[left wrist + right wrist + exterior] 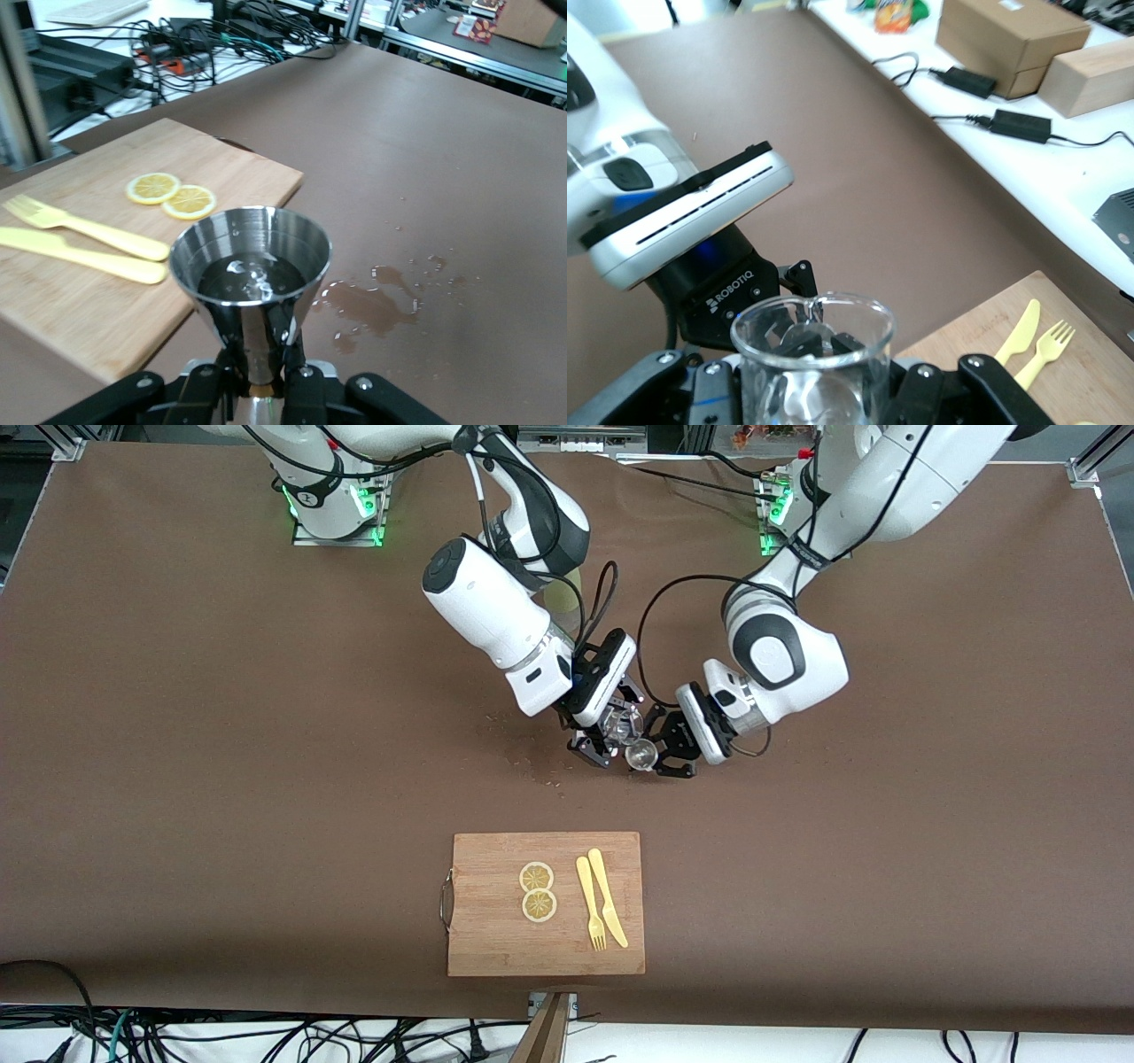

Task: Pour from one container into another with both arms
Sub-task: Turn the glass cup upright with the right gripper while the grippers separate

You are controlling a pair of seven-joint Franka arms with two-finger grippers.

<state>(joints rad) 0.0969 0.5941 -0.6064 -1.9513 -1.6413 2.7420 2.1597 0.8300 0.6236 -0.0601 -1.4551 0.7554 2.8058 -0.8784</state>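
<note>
- 2 grippers meet over the brown table (266, 779), farther from the front camera than the cutting board (547, 939): the right gripper (595, 746) is clamped on a clear glass beaker (812, 359), and the left gripper (671, 755) is clamped on the stem of a steel measuring cup (251, 266).
- 1 container already holds liquid: the steel measuring cup sits upright with a shallow pool in it, and the beaker's rim sits just beside it, over the table above the board.
- 1 wet patch (376, 304) lies on the table beside the cup, so some liquid appears to have missed.
- To pour well, I would keep the beaker's spout directly over the cup's mouth, tilt slowly, and hold the cup level and motionless; a narrow mouth leaves little margin.
- 2 lemon slices (537, 890), a yellow fork (589, 903) and a yellow knife (608, 897) rest on the board, well clear of the pour.
- Hidden: the beaker's liquid level is hard to read through the glass, and the front view buries both containers among the gripper fingers.
</note>
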